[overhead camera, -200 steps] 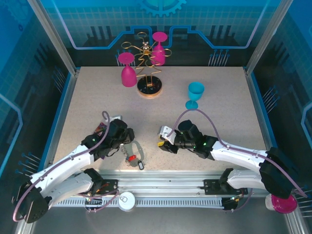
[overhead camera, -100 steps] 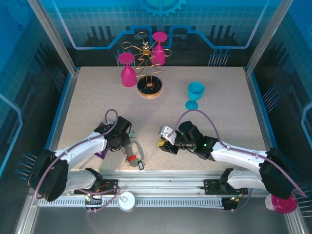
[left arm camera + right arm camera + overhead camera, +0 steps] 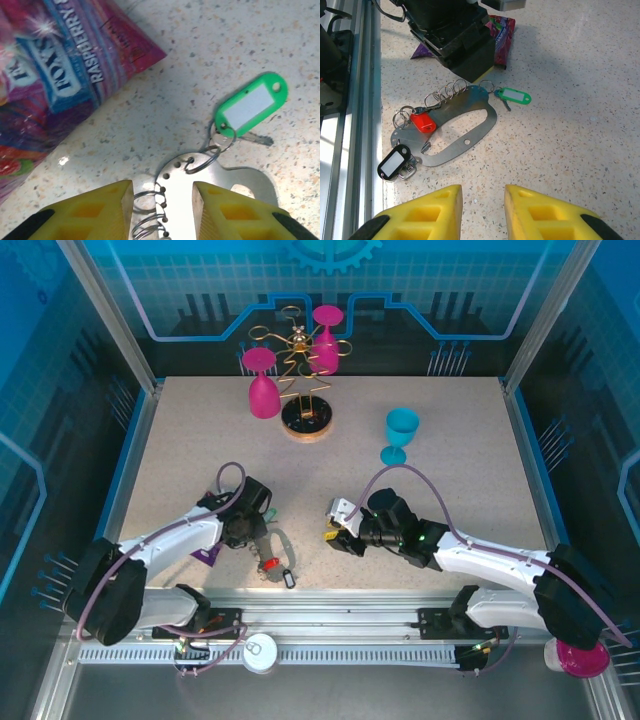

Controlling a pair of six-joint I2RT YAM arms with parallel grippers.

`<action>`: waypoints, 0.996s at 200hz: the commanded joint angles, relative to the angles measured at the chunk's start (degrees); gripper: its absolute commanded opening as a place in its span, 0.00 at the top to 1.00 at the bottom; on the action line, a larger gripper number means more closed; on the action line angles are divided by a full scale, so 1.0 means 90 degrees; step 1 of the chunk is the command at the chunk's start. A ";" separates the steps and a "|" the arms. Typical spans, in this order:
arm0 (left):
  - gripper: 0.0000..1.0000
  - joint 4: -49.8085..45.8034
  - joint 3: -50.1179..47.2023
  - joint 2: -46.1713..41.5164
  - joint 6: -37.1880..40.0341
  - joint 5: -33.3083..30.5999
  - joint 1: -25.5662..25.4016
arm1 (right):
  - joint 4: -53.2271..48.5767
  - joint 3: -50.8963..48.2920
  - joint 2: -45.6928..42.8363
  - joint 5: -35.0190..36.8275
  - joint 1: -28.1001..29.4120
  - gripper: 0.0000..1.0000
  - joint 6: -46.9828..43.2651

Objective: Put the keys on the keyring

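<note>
Left tool [image 3: 160,192], half-closed astride the keyring [image 3: 217,179], grip unclear; right tool [image 3: 482,194] hangs part-open, empty. Risk: thin and flat, the keyring could squirt out ahead across the tabletop [image 3: 250,40].

I work in a robot test cell, a lab booth. My speckled tabletop [image 3: 450,510] fills mid-frame, blue panels [image 3: 330,280] printed with gear and circuit lines wall the top, aluminium posts [image 3: 105,315] stand upper left and right, and a slotted rail [image 3: 350,625] runs along the bottom.
</note>
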 commanded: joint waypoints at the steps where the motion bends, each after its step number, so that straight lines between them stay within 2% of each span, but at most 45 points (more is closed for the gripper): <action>1: 0.64 -0.0556 0.0011 -0.0257 -0.0691 0.0071 -0.0054 | 0.0073 -0.0068 -0.0139 0.0070 0.0037 0.71 0.0072; 37: 0.63 -0.1150 -0.0131 -0.0626 -0.1285 -0.0231 -0.1017 | 0.0073 -0.0079 -0.0130 0.0075 0.0048 0.71 0.0099; 68: 0.60 -0.1381 -0.0237 -0.0660 -0.1359 -0.0314 -0.1445 | 0.0075 -0.0055 -0.0096 0.0050 0.0044 0.71 0.0102; 99: 0.59 -0.1295 -0.0146 -0.0216 -0.1018 -0.0329 -0.1505 | 0.0057 -0.0029 -0.0092 0.0041 0.0045 0.71 0.0111; 152: 0.68 -0.0952 0.0184 0.0410 -0.0341 -0.0421 -0.1504 | 0.0021 -0.0058 -0.0157 0.0089 0.0067 0.71 0.0131; 199: 0.68 -0.0947 0.0352 0.0606 -0.0137 -0.0551 -0.1504 | 0.0007 -0.0120 -0.0231 0.0128 0.0071 0.71 0.0131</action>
